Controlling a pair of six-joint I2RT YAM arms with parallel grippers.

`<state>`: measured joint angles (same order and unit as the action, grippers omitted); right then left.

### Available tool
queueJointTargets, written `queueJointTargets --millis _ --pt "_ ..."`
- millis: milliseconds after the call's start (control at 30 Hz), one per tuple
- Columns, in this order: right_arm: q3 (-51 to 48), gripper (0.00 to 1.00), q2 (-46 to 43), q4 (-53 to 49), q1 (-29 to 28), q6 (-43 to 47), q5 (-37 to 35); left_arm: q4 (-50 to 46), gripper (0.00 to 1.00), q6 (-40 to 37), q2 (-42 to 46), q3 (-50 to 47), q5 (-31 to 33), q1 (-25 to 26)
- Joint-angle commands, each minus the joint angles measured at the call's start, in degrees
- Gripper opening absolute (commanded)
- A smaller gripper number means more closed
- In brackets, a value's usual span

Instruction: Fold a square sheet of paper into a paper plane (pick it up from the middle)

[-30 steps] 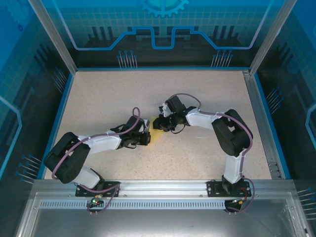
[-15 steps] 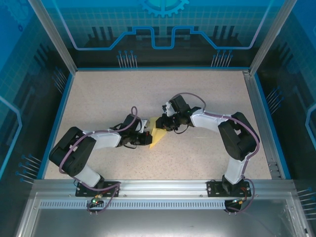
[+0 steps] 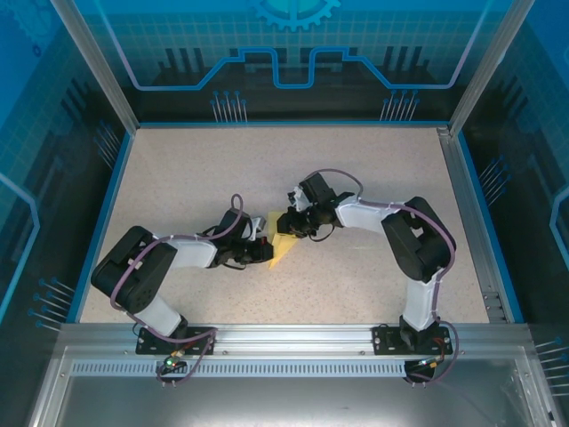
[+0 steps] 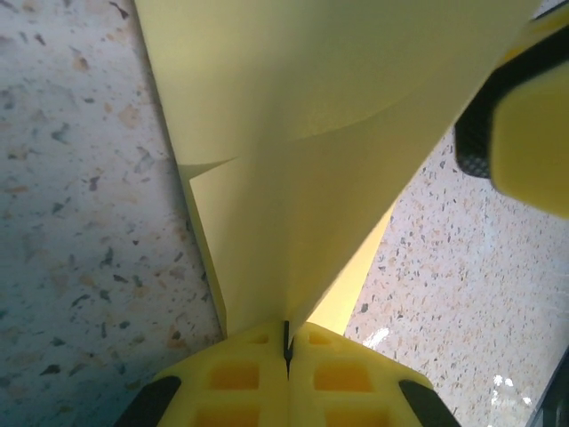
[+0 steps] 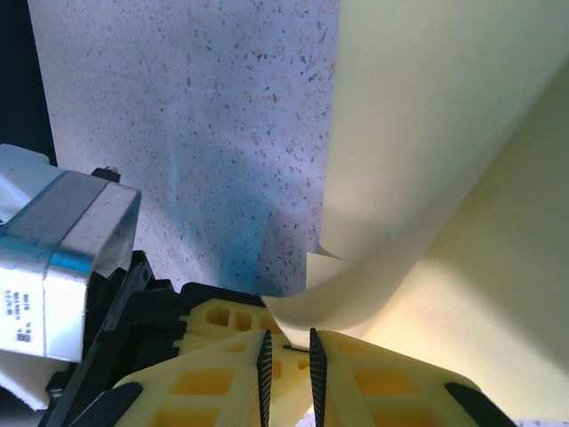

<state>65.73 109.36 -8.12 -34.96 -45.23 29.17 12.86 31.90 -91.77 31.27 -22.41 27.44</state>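
Square sheet of paper [image 3: 283,246]: long axis spanning left end effector [image 4: 286,342], clenched on it, and right end effector [image 5: 286,342], part open; bench [image 3: 178,178] open around.

desk [image 3: 178,169]: speckled beige top, flat.
blue edging [image 3: 284,124]: along desk's back + left sides.
back panel [image 3: 373,44]: blue, gear + circuit graphic.
alu rail [image 3: 293,336]: across near edge.

One square sheet of paper [image 4: 338,133], one left end effector [image 4: 286,342], one right end effector [image 5: 287,345], and one table [image 3: 196,169].
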Motion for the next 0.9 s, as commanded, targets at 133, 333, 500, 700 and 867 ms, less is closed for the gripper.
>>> queueJointTargets --millis 133,333,500,700,867 --pt "3.42 0.21 3.08 -0.74 -0.81 0.75 2.00 -0.21 0.06 3.37 0.57 -4.13 1.85 -0.81" --pt "5.01 0.21 5.70 -0.03 -0.81 0.76 3.81 -1.85 0.15 2.28 1.93 -3.70 1.49 -0.82" --pt "4.93 0.21 6.39 0.43 -0.81 0.74 4.07 -4.00 0.23 1.67 4.08 -2.66 1.92 -0.81" --pt "4.67 0.21 6.60 0.56 -0.80 0.89 4.27 -5.72 0.20 1.86 6.04 -1.23 2.57 -0.81" --pt "4.83 0.21 6.82 0.48 -0.81 0.85 4.43 -6.01 0.12 1.90 5.55 -1.35 2.99 -0.81"
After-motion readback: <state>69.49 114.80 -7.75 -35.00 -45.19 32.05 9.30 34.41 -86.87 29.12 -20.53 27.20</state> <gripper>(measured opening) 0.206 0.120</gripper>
